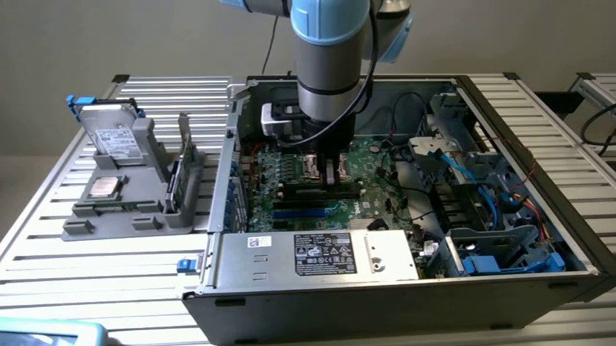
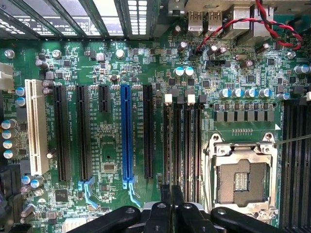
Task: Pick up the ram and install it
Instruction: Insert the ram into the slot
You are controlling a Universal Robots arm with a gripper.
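Exterior view: I've got a slatted aluminium table (image 1: pixel 97 288) before a plain grey wall (image 1: pixel 144 36), an open PC case (image 1: pixel 288 317) on it, the arm (image 1: pixel 332 65) reaching inside. Wrist view: the gripper (image 2: pixel 171 187) has its jaws pinched nearly together over the black memory slots (image 2: pixel 187 145) on the green motherboard (image 2: pixel 112 58); whether the ram sits between them, I cannot tell.

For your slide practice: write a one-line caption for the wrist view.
Wrist camera: gripper above the green motherboard, lined up with the black memory slots beside the empty CPU socket.
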